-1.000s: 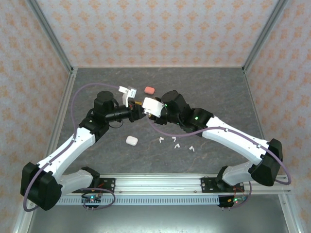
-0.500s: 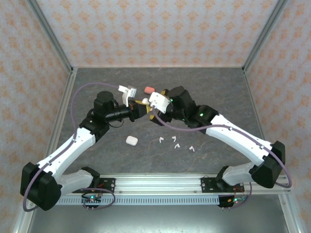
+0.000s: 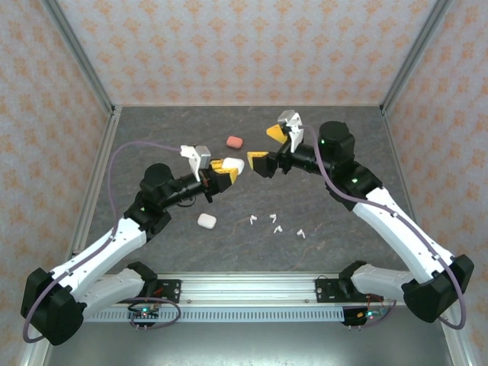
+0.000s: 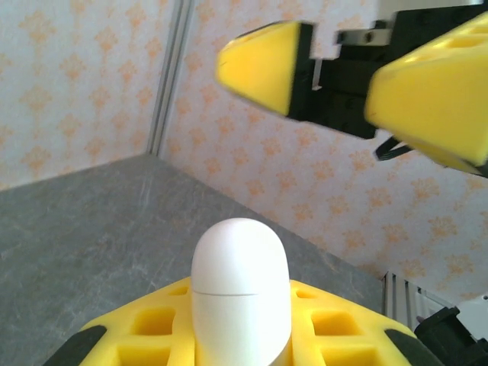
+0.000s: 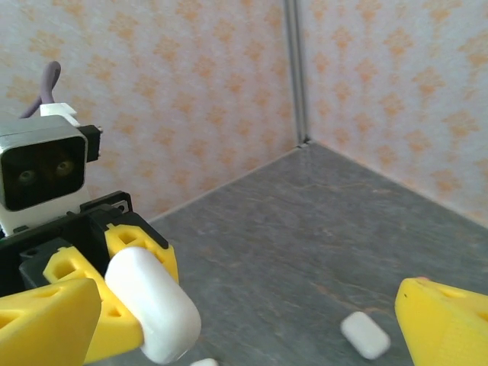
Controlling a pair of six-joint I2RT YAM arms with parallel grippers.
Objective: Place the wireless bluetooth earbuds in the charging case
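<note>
My left gripper is clamped on the smooth white rounded plastic charging case, held clear of the grey table. The lid looks shut. The right gripper faces that case, fingers spread wide and empty. The tiny white stemmed earbuds lie on the table to the case's near side, so I'd steady it and pry the lid first.

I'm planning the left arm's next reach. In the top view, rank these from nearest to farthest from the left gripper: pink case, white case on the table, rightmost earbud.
1. Nearest: pink case, just beyond the left gripper, toward the back wall.
2. Next: white case on the table, toward the bases, slightly left.
3. Farthest: rightmost earbud, well off to the right.
</note>
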